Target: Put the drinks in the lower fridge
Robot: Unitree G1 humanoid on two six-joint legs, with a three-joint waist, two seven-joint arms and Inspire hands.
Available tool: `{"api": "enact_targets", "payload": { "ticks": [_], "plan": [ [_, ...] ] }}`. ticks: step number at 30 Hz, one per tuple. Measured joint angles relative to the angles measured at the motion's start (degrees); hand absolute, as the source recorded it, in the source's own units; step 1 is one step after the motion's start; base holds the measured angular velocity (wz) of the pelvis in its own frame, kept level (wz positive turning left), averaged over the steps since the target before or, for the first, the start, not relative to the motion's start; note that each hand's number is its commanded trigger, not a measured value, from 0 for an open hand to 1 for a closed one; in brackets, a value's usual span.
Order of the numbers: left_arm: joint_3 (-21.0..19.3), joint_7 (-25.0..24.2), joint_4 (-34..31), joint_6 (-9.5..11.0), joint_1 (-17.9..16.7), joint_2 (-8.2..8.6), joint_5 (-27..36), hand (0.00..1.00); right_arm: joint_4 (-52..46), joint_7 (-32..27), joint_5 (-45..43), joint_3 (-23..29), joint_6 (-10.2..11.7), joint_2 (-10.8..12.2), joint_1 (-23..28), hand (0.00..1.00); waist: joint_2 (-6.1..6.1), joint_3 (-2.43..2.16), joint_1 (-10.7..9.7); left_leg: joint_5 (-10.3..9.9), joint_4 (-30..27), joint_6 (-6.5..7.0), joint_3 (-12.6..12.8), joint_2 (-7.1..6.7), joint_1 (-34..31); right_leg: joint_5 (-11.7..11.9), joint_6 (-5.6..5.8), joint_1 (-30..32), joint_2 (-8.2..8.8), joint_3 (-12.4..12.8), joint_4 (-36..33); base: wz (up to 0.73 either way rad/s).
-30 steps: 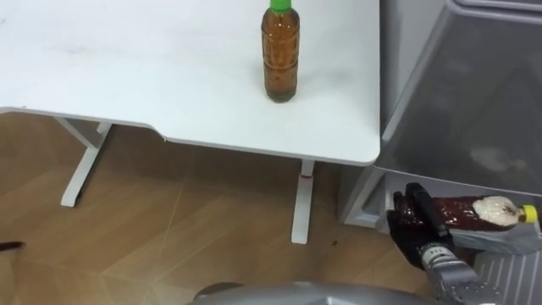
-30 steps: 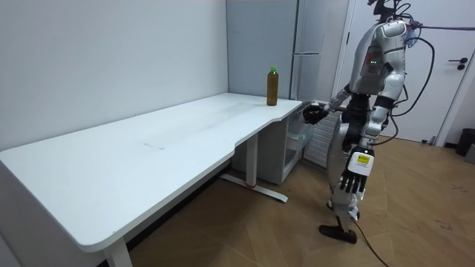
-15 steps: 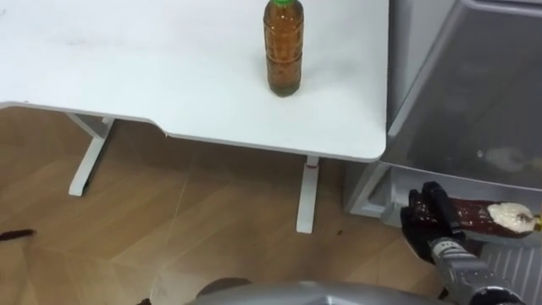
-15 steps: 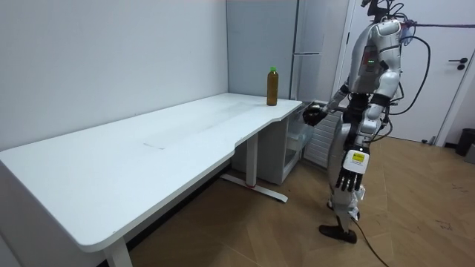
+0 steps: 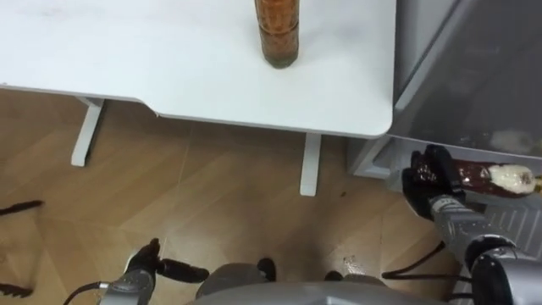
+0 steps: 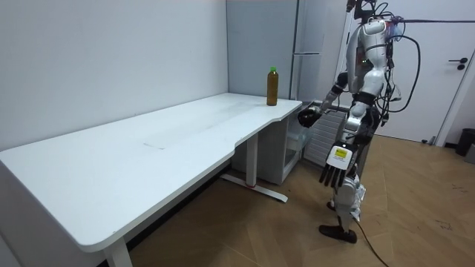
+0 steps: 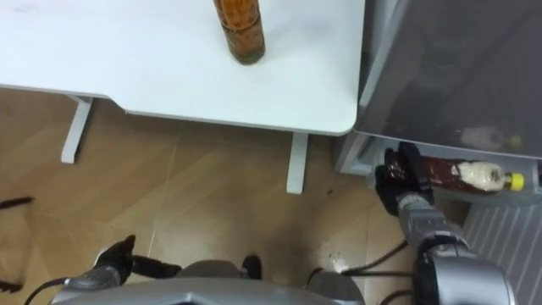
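Drinks here come to two bottles, one in hand and one waiting. Closest in to the robot's body, its left hand [image 6: 333, 167] hangs by the thigh, fingers straight and spread, carrying nothing. I'd say it is simply kept out of the way.

Farther out, the right hand [image 5: 430, 180] is curled tight round the bottom end of the yellow-capped bottle [image 7: 464, 175]. The bottle lies on its side with the cap pointing away from the palm. That is probably so it can go neck-first into the low opening of the fridge [image 5: 474, 76], whose grey front stands just above and beyond the hand. From the room view the robot stands right at the fridge, and the lower compartment looks open, though I cannot make out its shelves well.

Beyond and to the left of the right hand, well apart from it, the green-capped bottle [image 6: 272, 86] stands upright near the corner of the white table [image 5: 169, 85]. It is likely parked there within reach for the second trip.

One table, one fridge, two bottles.
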State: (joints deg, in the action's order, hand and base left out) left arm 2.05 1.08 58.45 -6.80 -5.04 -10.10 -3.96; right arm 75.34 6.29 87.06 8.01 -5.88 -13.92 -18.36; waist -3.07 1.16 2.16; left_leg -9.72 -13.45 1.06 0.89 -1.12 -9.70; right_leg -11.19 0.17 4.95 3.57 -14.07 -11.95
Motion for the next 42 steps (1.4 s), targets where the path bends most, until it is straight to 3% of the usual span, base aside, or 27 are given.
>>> {"api": "enact_targets", "payload": {
  "ticks": [5, 12, 24, 25, 26, 27, 42],
  "plan": [
    [0.5, -0.3, 2.3, 0.3, 2.5, -0.04, 0.0, 0.0, 3.1, -0.3, -1.5, 0.1, -0.1, -1.4, -2.9, 1.0, 0.04, 0.11, 0.0, 0.3, 0.0, 0.14, 0.0, -0.14, -1.6, 0.1, 0.01, 1.8, 0.22, 0.0, -0.5, 0.0],
    [2.6, -1.2, 4.7, 0.5, 6.3, -0.44, 0.0, 0.0, 3.3, -0.3, -2.5, -0.6, -0.6, -3.2, -4.2, 1.0, 0.97, 0.78, 1.5, 0.7, 0.0, 0.23, 0.4, -0.1, -3.6, 0.1, -0.02, 4.4, 0.44, 0.0, -1.4, -0.02],
    [3.0, -2.9, 6.4, 0.9, 8.9, -0.89, 0.0, 0.0, 5.1, -1.7, -5.1, -0.6, -1.8, -4.7, -7.8, 1.0, 1.37, 1.02, 1.4, 1.3, 0.0, 0.32, 0.5, -0.22, -5.8, 0.1, -0.03, 7.4, 0.8, 0.0, -3.0, -0.01],
    [3.3, -2.9, 6.4, 0.9, 8.9, -1.02, 0.0, 0.0, 5.1, -2.0, -5.1, -0.6, -1.8, -4.7, -8.0, 0.64, 1.38, 1.02, 1.4, 1.3, 0.0, 0.33, 0.5, -0.23, -6.0, 0.1, -0.03, 7.5, 0.82, 0.0, -3.1, -0.04],
    [3.9, -2.8, 6.4, 0.9, 9.0, -1.34, 0.0, 0.0, 5.1, -2.5, -5.1, -0.6, -1.8, -4.7, -8.6, 0.04, 1.41, 1.05, 1.4, 1.5, -0.1, 0.37, 0.6, -0.25, -6.4, 0.1, -0.03, 8.3, 0.94, 0.1, -3.7, 0.0],
    [3.9, -2.8, 6.4, 1.0, 9.1, -1.55, 0.0, 0.0, 5.1, -2.7, -5.0, -0.6, -1.8, -4.8, -8.9, 0.0, 1.45, 1.07, 1.3, 1.7, -0.1, 0.45, 0.6, -0.38, -6.8, 0.1, -0.03, 8.8, 1.09, 0.1, -4.0, 0.0],
    [6.7, 0.6, 8.4, 1.4, 10.3, -2.18, 0.0, 0.0, 5.3, -7.1, -2.7, -0.6, -1.7, -6.5, -11.1, 0.0, 1.98, 1.42, 1.9, 3.1, -0.3, 0.98, 0.6, -0.69, -9.5, 0.1, 0.02, 12.0, 2.13, -0.3, -6.1, 0.01]
  ]
}}
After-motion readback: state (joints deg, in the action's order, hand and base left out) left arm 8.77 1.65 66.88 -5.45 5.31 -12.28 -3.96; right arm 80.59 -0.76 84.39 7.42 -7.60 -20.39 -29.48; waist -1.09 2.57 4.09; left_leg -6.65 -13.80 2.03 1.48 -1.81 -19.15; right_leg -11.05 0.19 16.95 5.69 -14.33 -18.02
